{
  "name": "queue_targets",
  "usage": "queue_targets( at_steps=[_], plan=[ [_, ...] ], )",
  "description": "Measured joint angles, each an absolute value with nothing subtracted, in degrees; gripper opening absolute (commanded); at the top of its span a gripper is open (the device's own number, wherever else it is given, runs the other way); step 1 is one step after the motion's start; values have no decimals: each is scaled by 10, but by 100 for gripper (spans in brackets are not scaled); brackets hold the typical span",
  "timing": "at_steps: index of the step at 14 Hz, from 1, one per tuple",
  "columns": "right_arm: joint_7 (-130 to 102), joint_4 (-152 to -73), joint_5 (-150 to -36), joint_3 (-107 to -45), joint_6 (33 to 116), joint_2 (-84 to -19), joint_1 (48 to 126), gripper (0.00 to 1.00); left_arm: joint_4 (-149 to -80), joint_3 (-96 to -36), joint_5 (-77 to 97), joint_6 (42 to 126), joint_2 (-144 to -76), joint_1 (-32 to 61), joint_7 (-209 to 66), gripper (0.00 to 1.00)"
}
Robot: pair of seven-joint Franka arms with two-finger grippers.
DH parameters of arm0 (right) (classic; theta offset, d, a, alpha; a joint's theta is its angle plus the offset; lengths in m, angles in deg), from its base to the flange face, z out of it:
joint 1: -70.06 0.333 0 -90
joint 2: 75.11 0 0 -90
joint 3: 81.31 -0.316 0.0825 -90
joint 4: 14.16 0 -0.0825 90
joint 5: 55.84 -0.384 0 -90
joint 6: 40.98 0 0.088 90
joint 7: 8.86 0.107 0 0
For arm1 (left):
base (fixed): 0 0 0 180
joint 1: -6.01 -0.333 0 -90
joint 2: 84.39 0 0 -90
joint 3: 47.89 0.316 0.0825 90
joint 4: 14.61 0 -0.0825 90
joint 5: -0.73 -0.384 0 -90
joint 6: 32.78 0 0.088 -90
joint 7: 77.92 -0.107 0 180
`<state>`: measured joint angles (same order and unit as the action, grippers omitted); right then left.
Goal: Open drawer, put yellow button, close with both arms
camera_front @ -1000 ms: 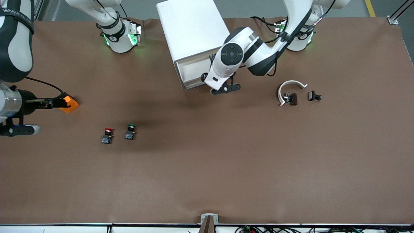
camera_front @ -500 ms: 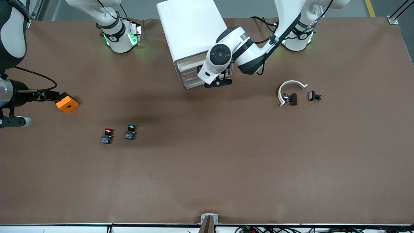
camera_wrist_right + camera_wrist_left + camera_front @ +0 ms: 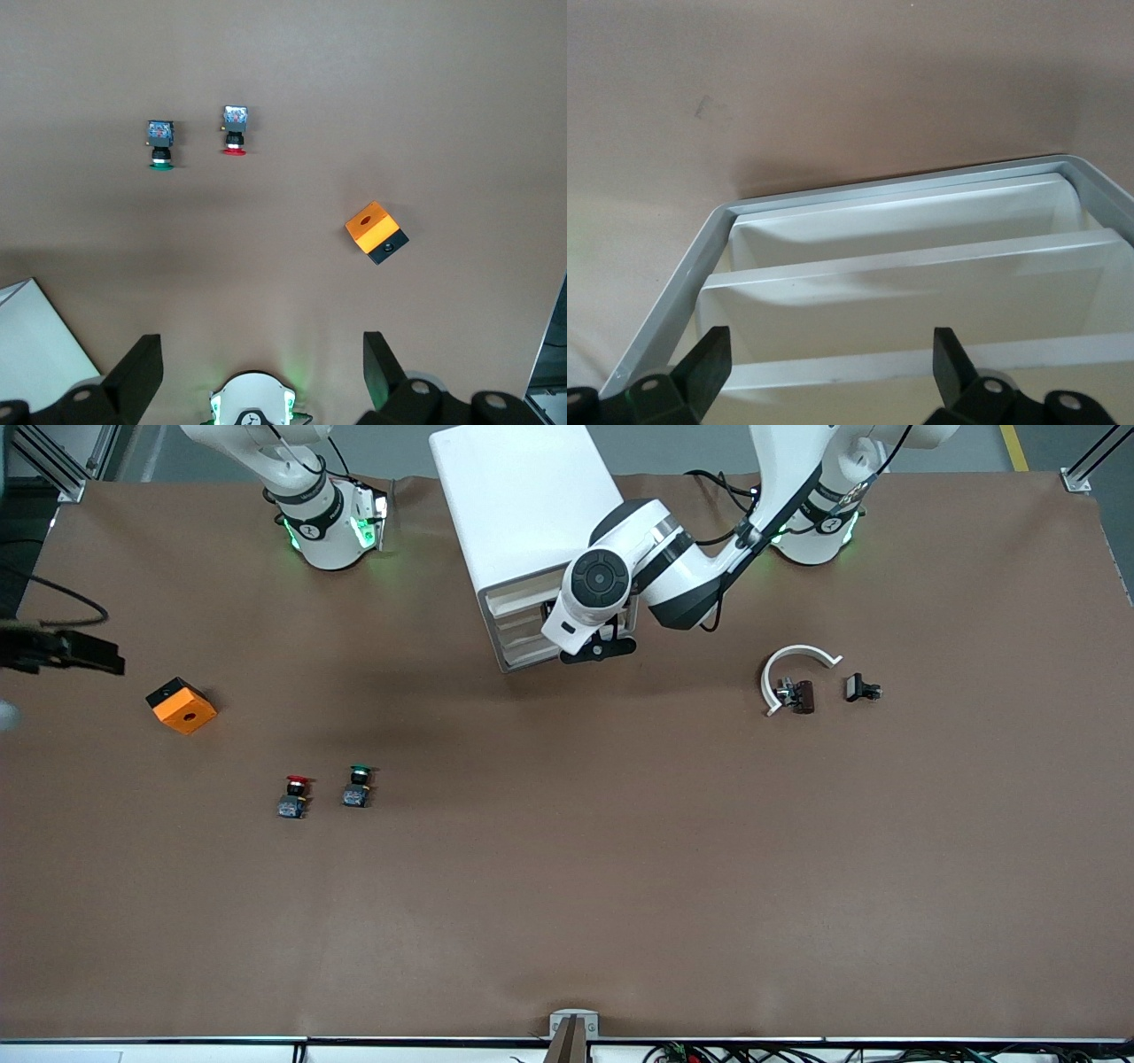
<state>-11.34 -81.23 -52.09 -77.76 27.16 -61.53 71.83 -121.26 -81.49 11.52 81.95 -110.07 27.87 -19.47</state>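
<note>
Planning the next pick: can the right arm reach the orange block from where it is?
Probably yes: the right gripper, fingers open, hangs above bare table with the orange block standing free, nothing between them.

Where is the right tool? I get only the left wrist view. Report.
Observer: The right tool is open and empty, up over the right arm's end of the table.
Operator: List what lies near it.
Observer: An orange block; nearer the front camera, a red-capped button and a green-capped button side by side.
Operator: Find the yellow button.
Observer: No view shows it on the table; your left tool is open at the cabinet front.
</note>
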Motion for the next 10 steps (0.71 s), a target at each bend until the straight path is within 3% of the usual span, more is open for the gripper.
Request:
queue_targets(
  at_steps=[10],
  plan=[
    [-113, -859, -522, -784, 264, -680, 718, 100, -1185, -818, 119, 804, -1102, 279, -195, 100]
  ],
)
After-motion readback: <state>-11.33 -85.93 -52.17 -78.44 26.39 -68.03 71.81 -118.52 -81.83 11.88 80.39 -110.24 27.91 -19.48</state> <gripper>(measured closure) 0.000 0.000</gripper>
